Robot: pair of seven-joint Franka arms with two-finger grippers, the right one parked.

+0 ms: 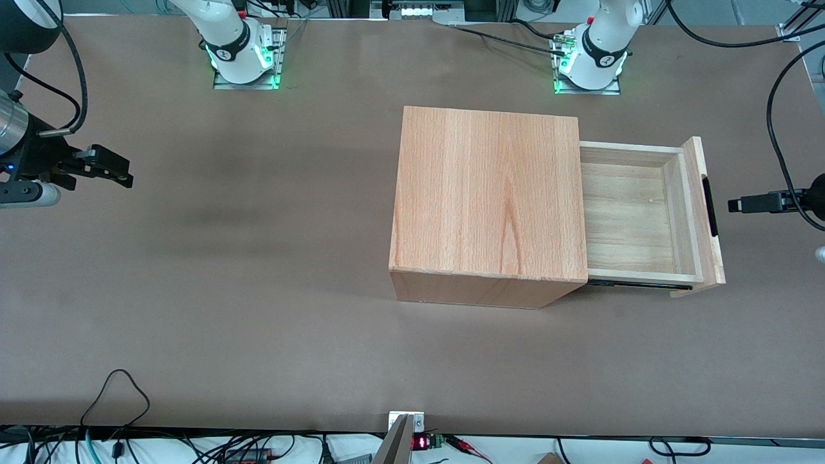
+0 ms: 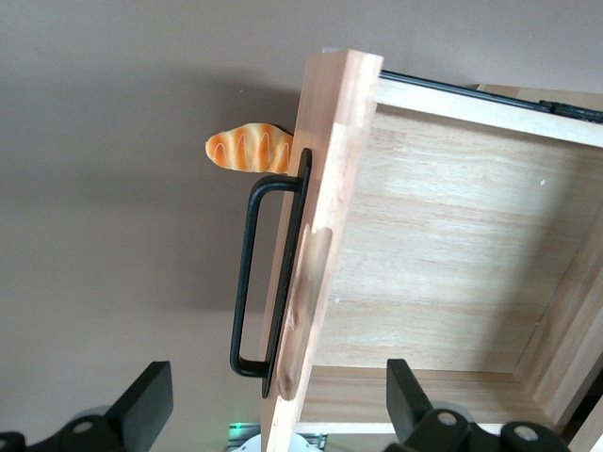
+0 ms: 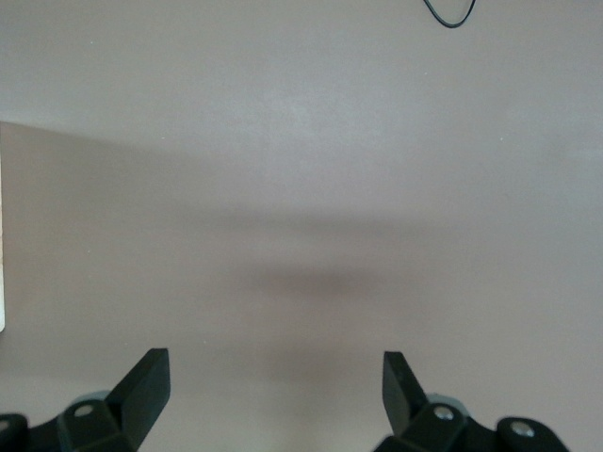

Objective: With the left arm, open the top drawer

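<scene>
The top drawer [image 1: 635, 216] stands pulled out of the wooden cabinet [image 1: 490, 200] toward the working arm's end of the table, its pale-wood inside bare. Its front panel [image 1: 704, 212] carries the long black bar handle [image 1: 709, 206]. The left arm's gripper [image 1: 733, 205] is open and holds nothing. It hovers a short way off the handle, apart from it, at the handle's mid-length. In the left wrist view the open gripper [image 2: 278, 410] looks down on the front panel [image 2: 325, 207] and the handle [image 2: 247, 273], with the drawer floor [image 2: 443, 245] beside them.
A small orange bread-shaped toy [image 2: 250, 151] lies on the brown table beside the drawer front, near one end of the handle. A tan bit [image 1: 683, 293] shows under the drawer's corner nearer the front camera. The arm bases [image 1: 590, 58] stand at the table's back edge.
</scene>
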